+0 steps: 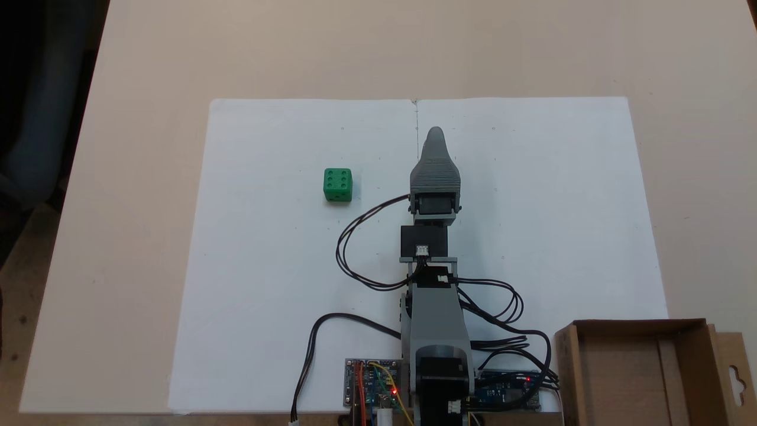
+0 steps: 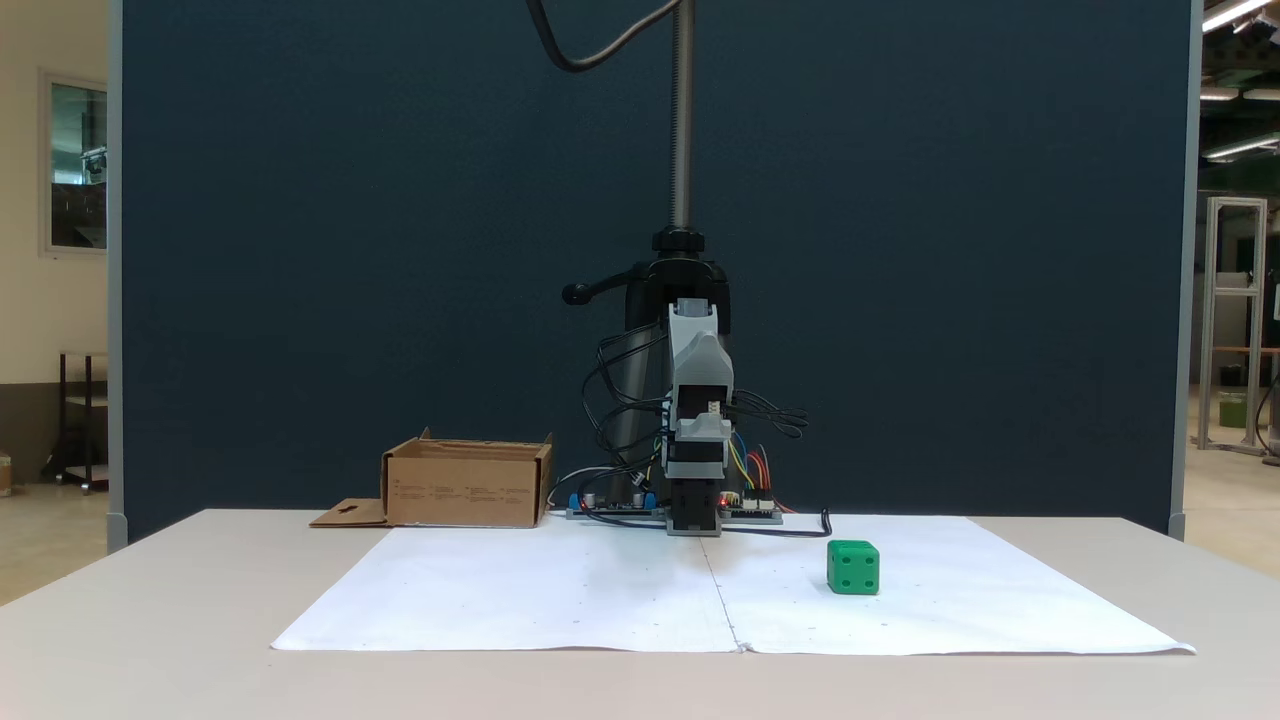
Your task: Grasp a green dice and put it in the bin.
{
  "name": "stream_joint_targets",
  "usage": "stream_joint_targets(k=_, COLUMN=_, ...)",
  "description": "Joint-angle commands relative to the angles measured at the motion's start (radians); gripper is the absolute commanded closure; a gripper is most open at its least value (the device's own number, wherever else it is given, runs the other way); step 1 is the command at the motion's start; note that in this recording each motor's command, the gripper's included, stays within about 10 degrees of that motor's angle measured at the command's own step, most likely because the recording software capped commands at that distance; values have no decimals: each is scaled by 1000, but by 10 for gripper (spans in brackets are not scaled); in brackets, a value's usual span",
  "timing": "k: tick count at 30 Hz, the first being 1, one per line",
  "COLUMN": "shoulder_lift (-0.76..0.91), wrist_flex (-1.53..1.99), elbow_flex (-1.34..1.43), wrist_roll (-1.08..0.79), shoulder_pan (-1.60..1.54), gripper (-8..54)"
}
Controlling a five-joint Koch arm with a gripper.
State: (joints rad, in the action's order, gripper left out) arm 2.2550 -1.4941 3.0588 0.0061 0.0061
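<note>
Green dice (image 1: pixel 337 184) sits free on the white paper (image 1: pixel 266 296), well left of the gripper (image 1: pixel 435 137) in a fixed view from above, six face up. From the front fixed view the dice (image 2: pixel 853 567) lies right of the arm and nearer the camera. Gripper tip reads as a single grey point, jaws stacked, so can't tell the opening; nothing visibly held. Bin (image 1: pixel 639 370) is cut off at the lower right frame edge, side flap hole partly visible.
</note>
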Motion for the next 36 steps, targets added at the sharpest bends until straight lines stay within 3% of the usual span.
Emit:
stream_joint_targets(k=1, shoulder_lift=109, wrist_flex=175, elbow_flex=71, wrist_roll=-61, shoulder_pan=38, gripper=24)
stream_joint_targets(k=6, shoulder_lift=109, wrist_flex=434, elbow_flex=71, wrist_roll=-61, shoulder_pan=38, gripper=24)
stream_joint_targets(k=36, shoulder_lift=110, wrist_flex=433, elbow_flex=71, wrist_roll=-60, shoulder_pan=29, gripper=22)
